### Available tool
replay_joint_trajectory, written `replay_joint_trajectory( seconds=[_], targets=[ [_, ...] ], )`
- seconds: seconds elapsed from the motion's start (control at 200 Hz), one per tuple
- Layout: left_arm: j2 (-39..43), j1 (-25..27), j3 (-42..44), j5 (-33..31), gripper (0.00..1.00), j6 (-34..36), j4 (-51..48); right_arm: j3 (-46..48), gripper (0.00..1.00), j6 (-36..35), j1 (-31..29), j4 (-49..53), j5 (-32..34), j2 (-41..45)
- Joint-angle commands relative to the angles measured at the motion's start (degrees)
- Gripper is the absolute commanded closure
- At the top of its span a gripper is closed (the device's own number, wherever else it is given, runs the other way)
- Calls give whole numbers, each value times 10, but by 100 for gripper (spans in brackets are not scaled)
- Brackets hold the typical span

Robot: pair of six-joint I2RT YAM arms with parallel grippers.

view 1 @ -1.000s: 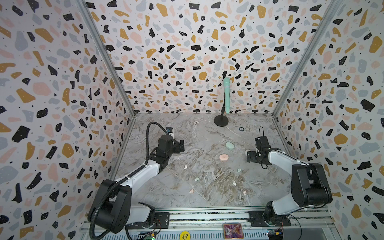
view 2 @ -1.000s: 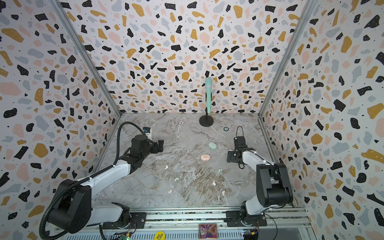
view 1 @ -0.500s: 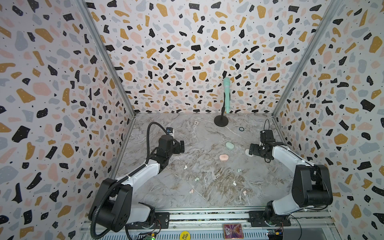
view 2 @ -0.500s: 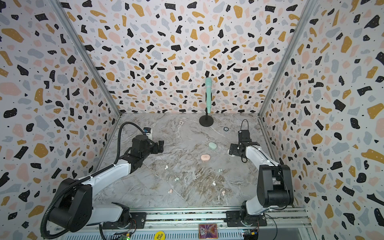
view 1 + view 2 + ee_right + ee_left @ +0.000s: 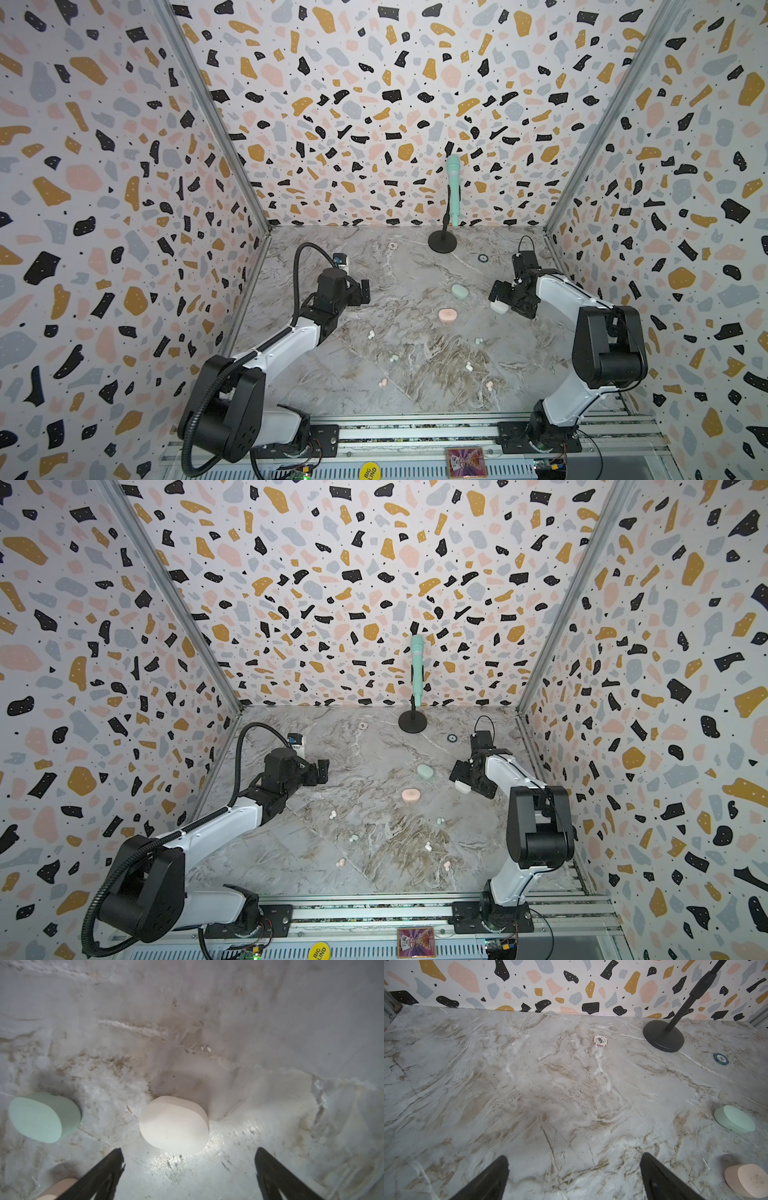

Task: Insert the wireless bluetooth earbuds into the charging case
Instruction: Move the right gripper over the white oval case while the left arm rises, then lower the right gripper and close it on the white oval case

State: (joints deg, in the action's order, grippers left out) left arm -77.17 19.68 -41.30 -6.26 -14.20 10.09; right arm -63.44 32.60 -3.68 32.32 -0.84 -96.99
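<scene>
Three closed pebble-shaped charging cases lie on the marble floor: mint (image 5: 459, 291), pink (image 5: 447, 315) and white (image 5: 498, 307). My right gripper (image 5: 509, 303) hovers open just over the white case (image 5: 174, 1124), which lies ahead of its fingertips and is not touched. In the right wrist view the gripper (image 5: 189, 1172) holds nothing. Several tiny earbuds lie loose nearer the front: two white, two mint, two pink. My left gripper (image 5: 361, 293) hangs open and empty at the left, well away from the cases (image 5: 735, 1119).
A mint microphone (image 5: 453, 189) stands on a black round base (image 5: 442, 242) at the back wall. Two poker chips (image 5: 392, 246) (image 5: 482, 258) lie near it. Patterned walls close in the left, back and right sides.
My right gripper has shifted a little and turned over the white case, staying open. The left arm has not moved.
</scene>
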Motion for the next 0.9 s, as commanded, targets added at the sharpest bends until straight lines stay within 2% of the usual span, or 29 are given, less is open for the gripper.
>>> replay_joint_trajectory(
  seconds=[0.0,0.185,0.405,0.756,0.896],
  targets=[
    [1,1,-17,5,0,-1,1,-32,1,33,-5,20,0,-6],
    [2,1,-17,5,0,-1,0,-39,0,52,-8,8,-9,-29],
    [3,1,-15,7,0,-3,3,-31,16,79,-12,-17,-16,-45],
    [4,2,-15,6,0,-4,1,-48,21,83,-15,-11,-5,-67],
    [5,1,-15,4,0,-3,-1,-51,28,82,-15,-7,-5,-71]
  ],
)
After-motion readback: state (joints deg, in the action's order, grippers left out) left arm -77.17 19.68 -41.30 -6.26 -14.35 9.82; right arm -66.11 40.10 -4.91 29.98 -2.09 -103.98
